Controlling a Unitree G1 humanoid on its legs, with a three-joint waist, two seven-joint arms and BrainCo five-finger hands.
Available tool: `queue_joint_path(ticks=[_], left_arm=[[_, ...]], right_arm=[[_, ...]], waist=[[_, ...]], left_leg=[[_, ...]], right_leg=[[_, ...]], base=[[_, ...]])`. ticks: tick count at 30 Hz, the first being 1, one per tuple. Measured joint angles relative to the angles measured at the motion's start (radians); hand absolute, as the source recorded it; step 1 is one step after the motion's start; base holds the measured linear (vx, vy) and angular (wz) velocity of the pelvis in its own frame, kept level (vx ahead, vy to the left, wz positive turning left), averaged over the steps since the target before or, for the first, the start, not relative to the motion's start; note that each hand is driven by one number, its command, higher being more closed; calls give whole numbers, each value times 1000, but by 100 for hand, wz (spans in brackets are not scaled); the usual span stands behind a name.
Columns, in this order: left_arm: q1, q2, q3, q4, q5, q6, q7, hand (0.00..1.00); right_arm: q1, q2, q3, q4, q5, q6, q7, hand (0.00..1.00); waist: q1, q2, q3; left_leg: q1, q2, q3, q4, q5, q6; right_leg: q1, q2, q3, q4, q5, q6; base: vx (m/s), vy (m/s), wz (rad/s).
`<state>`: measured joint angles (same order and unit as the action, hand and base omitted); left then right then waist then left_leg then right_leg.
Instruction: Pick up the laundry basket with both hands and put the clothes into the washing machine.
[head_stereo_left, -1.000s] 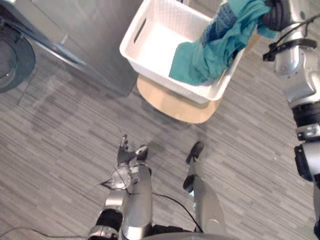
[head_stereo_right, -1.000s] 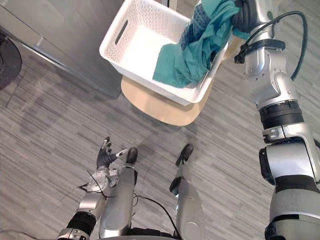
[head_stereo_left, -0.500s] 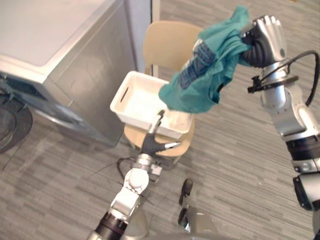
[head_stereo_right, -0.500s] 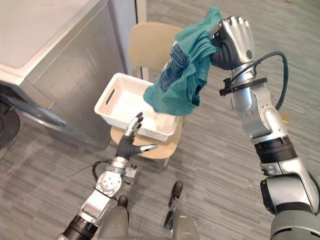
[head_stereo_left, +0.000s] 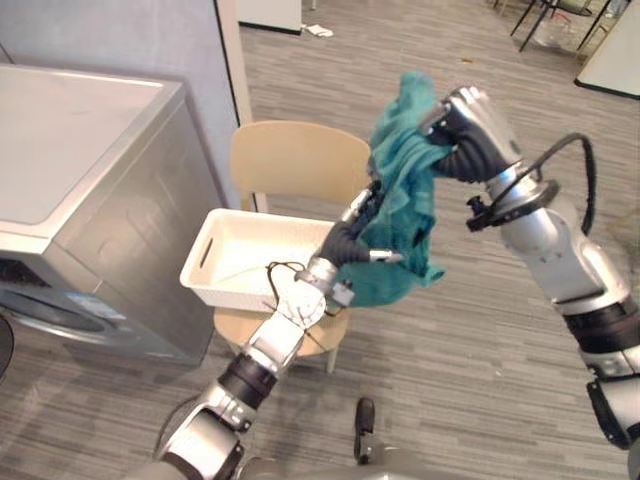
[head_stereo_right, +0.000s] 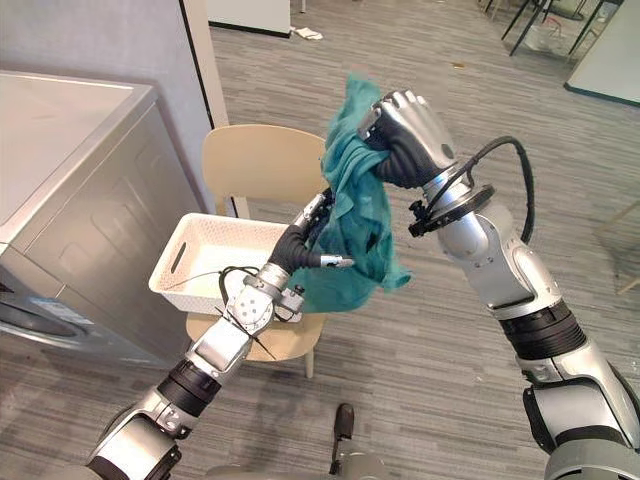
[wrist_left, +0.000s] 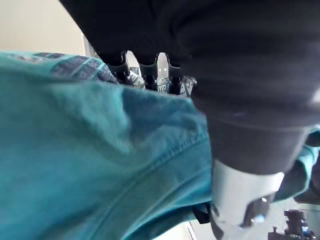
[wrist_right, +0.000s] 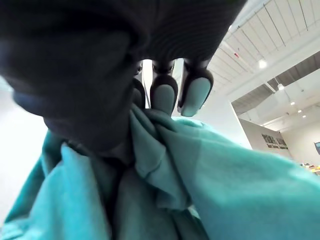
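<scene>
A teal garment (head_stereo_left: 405, 215) hangs in the air above the right end of the white laundry basket (head_stereo_left: 205, 252). My right hand (head_stereo_left: 470, 130) is shut on its top, and the cloth bunches under the curled fingers (wrist_right: 165, 95). From below, my left hand (head_stereo_right: 302, 243) reaches the garment's lower half, its fingers (wrist_left: 145, 67) straight against the cloth and the thumb sticking out. The basket sits on the seat of a pale wooden chair (head_stereo_left: 295, 165), and its visible inside is bare white.
A grey washing machine (head_stereo_left: 70, 140) stands left of the chair, close to the basket's left end. A grey wall panel (head_stereo_left: 130, 40) rises behind it. Open striped floor (head_stereo_left: 450, 360) lies to the right, with dark chair legs (head_stereo_left: 545, 20) far back.
The camera has tilted up. My right hand has lifted the teal garment out of the basket and high above it. My left hand has risen from low down to touch the cloth.
</scene>
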<state>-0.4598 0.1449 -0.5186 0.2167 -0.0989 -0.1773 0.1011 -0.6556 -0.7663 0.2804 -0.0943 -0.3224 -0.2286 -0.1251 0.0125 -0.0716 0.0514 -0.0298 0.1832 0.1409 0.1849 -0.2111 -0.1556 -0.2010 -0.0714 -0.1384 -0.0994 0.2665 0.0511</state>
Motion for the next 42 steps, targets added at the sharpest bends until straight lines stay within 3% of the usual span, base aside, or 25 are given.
queue_joint_path(ticks=[2,5,9,14,15,27,28,42], left_arm=[[-111,28,-94,121,-144,14,-50,0],[-170,43,-131,163,-267,41,-83,0],[-208,44,-155,218,-246,53,-78,0],[-267,23,-163,266,-222,60,-69,0],[-273,23,-168,266,-222,59,-64,100],[-267,13,-171,256,-223,37,-1,100],[-259,13,-166,249,-222,37,8,100],[-82,-18,16,165,-165,51,60,100]], right_arm=[[-13,-9,60,-1,28,5,15,100],[-18,-9,110,-1,47,17,36,100],[-49,-7,147,-1,47,44,42,100],[-64,8,168,-1,52,44,43,100],[-67,11,168,-1,58,44,43,100],[-75,14,170,-42,78,13,40,100],[-71,14,170,-49,77,10,38,0],[96,116,19,-51,78,14,6,0]], waist=[[0,2,-4],[-6,2,-4],[-24,3,-5],[-25,3,-5],[-25,4,-5],[-25,24,-15],[-25,24,-15],[-22,28,-15]], left_leg=[[9,-3,1,-9,0,1],[17,-8,1,-10,1,1],[22,-13,1,-13,1,1],[24,-14,-2,-14,1,1],[25,-14,-2,-14,1,1],[34,-13,-4,-32,1,2],[35,-12,-4,-34,1,2],[61,-17,1,-40,6,5]], right_leg=[[2,0,3,0,1,-1],[2,-1,4,0,3,-1],[3,-2,4,0,4,-2],[6,-3,2,0,5,-2],[7,-3,2,0,5,-2],[19,-2,1,-5,-2,-2],[19,-2,1,-5,-2,-2],[31,-4,6,-1,-1,-2]], base=[[37,25,-4],[48,25,-1],[41,25,1],[0,0,0],[0,0,0],[0,0,0],[0,0,0],[33,12,0]])
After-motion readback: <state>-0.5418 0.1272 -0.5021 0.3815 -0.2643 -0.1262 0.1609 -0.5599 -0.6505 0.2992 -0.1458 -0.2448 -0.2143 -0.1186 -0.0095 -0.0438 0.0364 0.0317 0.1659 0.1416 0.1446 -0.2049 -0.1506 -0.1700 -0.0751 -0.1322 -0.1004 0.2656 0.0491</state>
